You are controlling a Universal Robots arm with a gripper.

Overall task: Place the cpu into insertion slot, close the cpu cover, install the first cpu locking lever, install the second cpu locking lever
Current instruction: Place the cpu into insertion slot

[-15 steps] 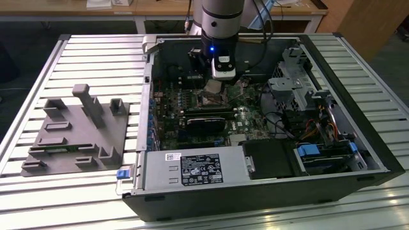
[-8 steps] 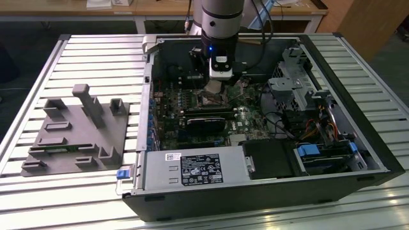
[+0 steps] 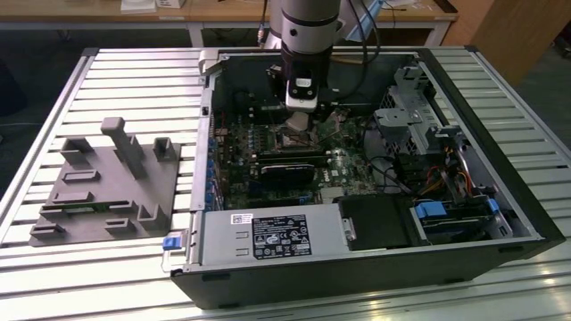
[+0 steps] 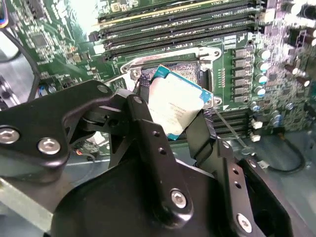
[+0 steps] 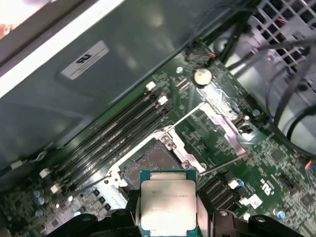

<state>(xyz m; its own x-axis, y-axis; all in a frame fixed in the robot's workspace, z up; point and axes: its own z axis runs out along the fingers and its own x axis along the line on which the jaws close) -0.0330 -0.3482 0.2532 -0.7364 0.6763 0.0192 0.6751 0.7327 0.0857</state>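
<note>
My gripper (image 3: 299, 124) hangs inside the open computer case, shut on the cpu (image 4: 175, 105). The cpu is a small square chip with a pale metal top, pinched at two opposite edges by the black fingers (image 4: 143, 111). It is tilted and held just above the insertion slot (image 4: 191, 69), a square socket with a dark centre and a silvery rim. In the first wrist view the cpu (image 5: 168, 201) sits close in front of the insertion slot (image 5: 150, 160). The silvery cpu cover (image 5: 223, 122) lies flipped open beyond the slot. A thin locking lever (image 5: 224, 165) stands loose beside it.
Long black memory slots (image 4: 177, 24) run beside the socket. A black card (image 3: 285, 164), a power supply (image 3: 267, 235), a drive cage (image 3: 419, 114) and cables crowd the case. A grey fixture (image 3: 107, 187) sits on the slatted table (image 3: 134, 73) at the exterior view's left.
</note>
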